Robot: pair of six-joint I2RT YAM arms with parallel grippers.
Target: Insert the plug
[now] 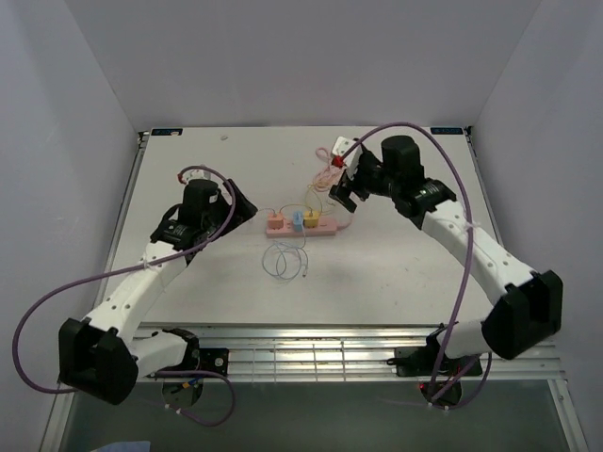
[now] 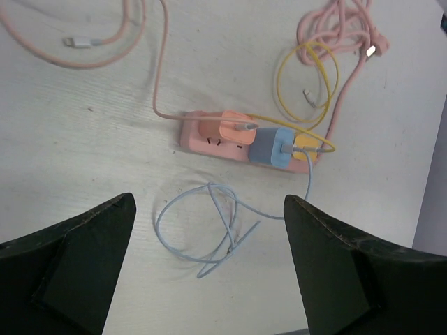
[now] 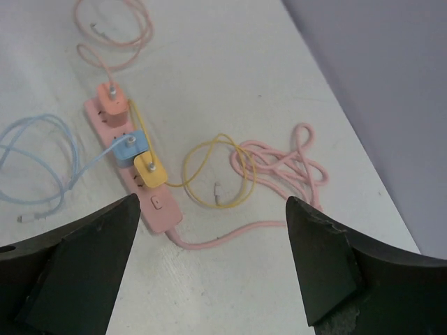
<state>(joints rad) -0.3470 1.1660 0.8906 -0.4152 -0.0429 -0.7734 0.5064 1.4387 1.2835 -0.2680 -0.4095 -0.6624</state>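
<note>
1. The pink power strip lies mid-frame in the top view, on the surface.
2. Its sockets hold three plugs in a row: pink plug, blue plug, yellow plug, all seated.
3. Left hand, left of the strip: fingers spread wide, holding nothing.
4. Right hand, at the strip's upper right: also spread wide and empty.
5. A blue cable loops just below the strip.
</note>
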